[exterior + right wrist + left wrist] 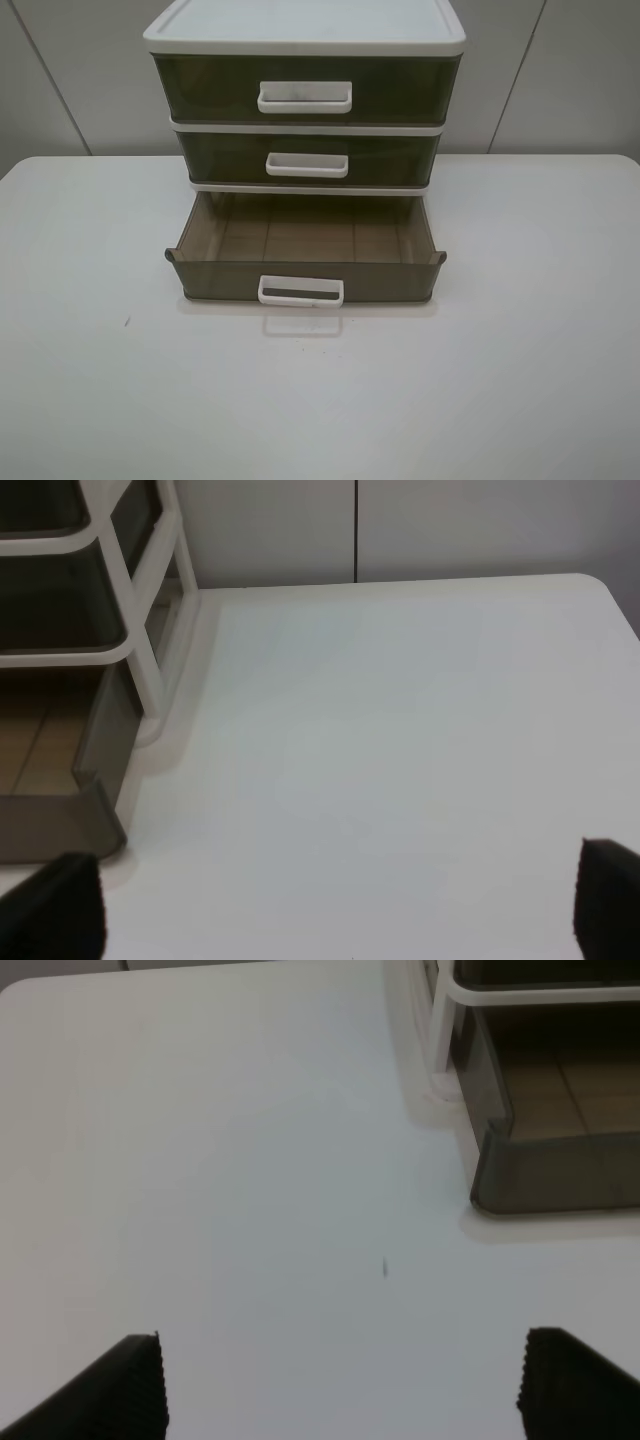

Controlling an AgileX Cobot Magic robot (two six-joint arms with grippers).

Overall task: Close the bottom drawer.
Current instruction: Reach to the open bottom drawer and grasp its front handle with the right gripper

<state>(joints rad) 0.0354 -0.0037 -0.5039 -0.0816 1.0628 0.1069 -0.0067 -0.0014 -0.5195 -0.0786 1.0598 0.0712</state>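
Bottom drawer (pixel 305 245) sits pulled well out of the lowest tier of the white-framed cabinet (pixel 305 30). Its smoky brown front panel and white loop handle (pixel 301 290) face the near side of the table (pixel 100 380). Left gripper (pixel 345 1380) has its two dark ribbed fingers (pixel 130 1400) spread wide, gripping nothing, with white tabletop showing in the gap. It looks to hang above the surface, though the wrist view is too flat to be sure of its height. Outward from it lies a stretch of plain table bearing one small dark speck (pixel 385 1268). Beyond that is the drawer's left front corner, rounded and well apart from the fingers, with the cabinet's white post (pixel 440 1030) rising behind it. Right gripper (pixel 335 905) is likewise spread wide and grips nothing. One of its dark fingers (pixel 55 910) shows close to the drawer's right front corner, where a small lip flares outward at the rim. Past that corner the drawer's side wall runs back to the cabinet's white leg (pixel 150 680). Wide white table flanks the cabinet on both sides, out to rounded rear corners against the grey wall (pixel 70 80), and a broad band of it lies in front of the drawer's handle. Above the open tier, the middle drawer (pixel 308 158) and the top drawer (pixel 305 90) sit flush in the frame, their handles centred.
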